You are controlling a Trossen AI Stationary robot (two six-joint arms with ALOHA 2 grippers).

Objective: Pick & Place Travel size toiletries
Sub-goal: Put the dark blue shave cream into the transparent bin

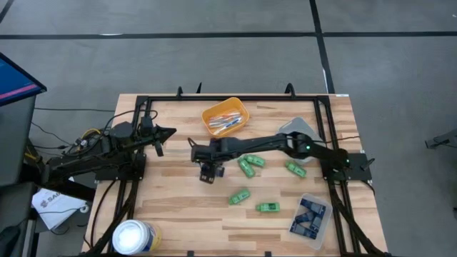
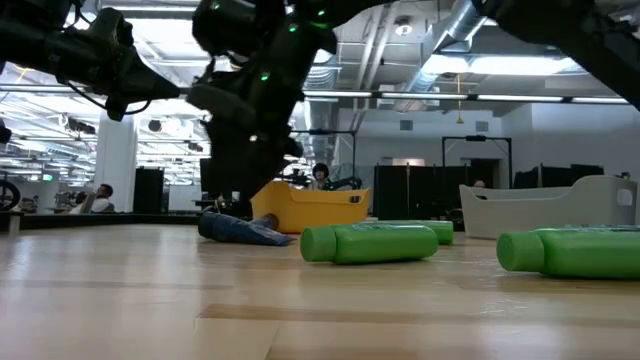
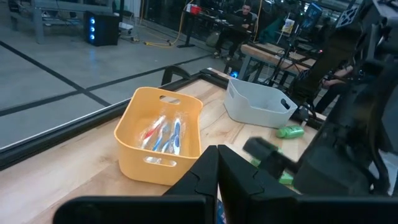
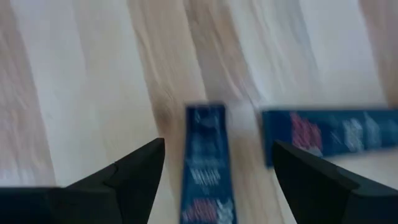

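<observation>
Navy packets [image 4: 208, 165], two of them, lie flat on the wood table [image 1: 178, 207] right under the right gripper [image 4: 217, 180], whose fingers are spread wide around one, though it's blurry. Green bottles [image 1: 248, 166] are scattered nearby. The left gripper [image 1: 168, 133] waits closed at the left side.
</observation>
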